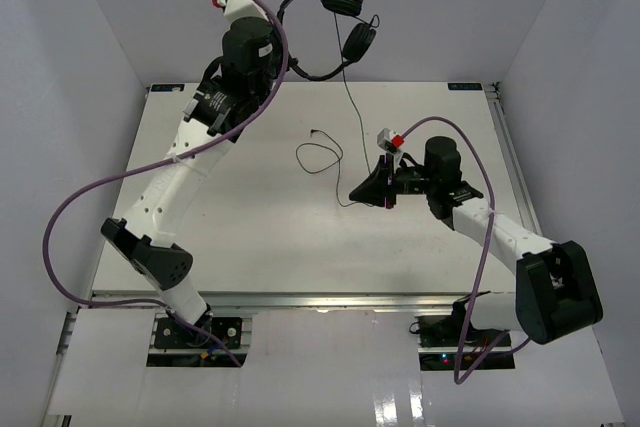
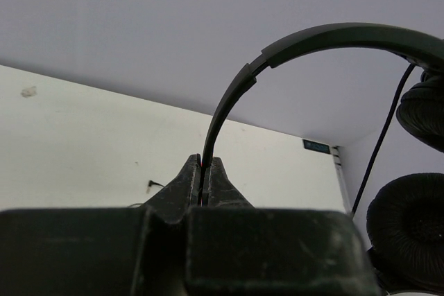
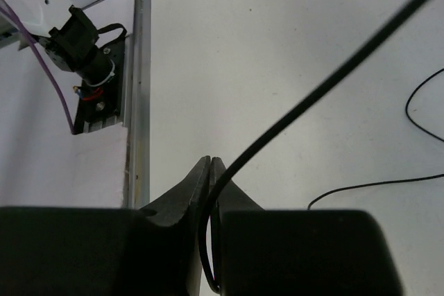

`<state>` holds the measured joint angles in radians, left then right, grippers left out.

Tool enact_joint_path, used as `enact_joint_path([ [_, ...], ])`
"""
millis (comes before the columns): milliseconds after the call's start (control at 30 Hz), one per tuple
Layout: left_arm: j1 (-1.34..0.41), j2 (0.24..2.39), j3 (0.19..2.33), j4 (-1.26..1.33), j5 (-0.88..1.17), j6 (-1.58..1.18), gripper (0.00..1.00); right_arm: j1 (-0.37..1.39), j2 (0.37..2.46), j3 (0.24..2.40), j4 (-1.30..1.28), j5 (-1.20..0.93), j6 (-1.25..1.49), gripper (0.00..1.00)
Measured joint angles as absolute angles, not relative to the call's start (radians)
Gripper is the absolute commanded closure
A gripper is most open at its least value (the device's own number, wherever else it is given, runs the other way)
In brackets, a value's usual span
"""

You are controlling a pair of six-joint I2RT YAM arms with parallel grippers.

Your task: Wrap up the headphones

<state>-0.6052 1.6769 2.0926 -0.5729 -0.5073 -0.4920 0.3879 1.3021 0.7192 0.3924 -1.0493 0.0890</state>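
The black headphones [image 1: 322,75] hang in the air above the table's far edge. My left gripper [image 1: 279,39] is raised and shut on the thin headband [image 2: 319,38], which rises from between the fingertips [image 2: 205,164]. Both round earcups [image 2: 409,230] hang at the right of the left wrist view. The thin cord [image 1: 351,97] drops from the earcups to my right gripper [image 1: 356,195], well above mid-table. That gripper [image 3: 209,163] is shut on the cord [image 3: 312,95], which passes between the jaws just behind the tips. The rest of the cord lies in a loop [image 1: 318,157], ending in the plug [image 1: 314,131].
Thick purple robot cables [image 1: 75,197] trail from both arms. White walls enclose the table on three sides. A metal rail [image 1: 300,299] runs along the near edge. The left arm's base [image 3: 83,39] shows at the upper left of the right wrist view.
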Motion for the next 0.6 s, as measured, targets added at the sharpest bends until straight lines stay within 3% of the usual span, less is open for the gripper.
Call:
enact_joint_path([
  [300,-0.572,1.726,1.916,-0.497,-0.594,-0.396,1.00,0.537,1.197,1.042,-0.228,-0.646,-0.399,0.92],
  [600,-0.572,1.770,1.607,-0.459,-0.499,-0.365,1.00,0.690,1.170,1.222,-0.443,-0.170,-0.761,0.92],
])
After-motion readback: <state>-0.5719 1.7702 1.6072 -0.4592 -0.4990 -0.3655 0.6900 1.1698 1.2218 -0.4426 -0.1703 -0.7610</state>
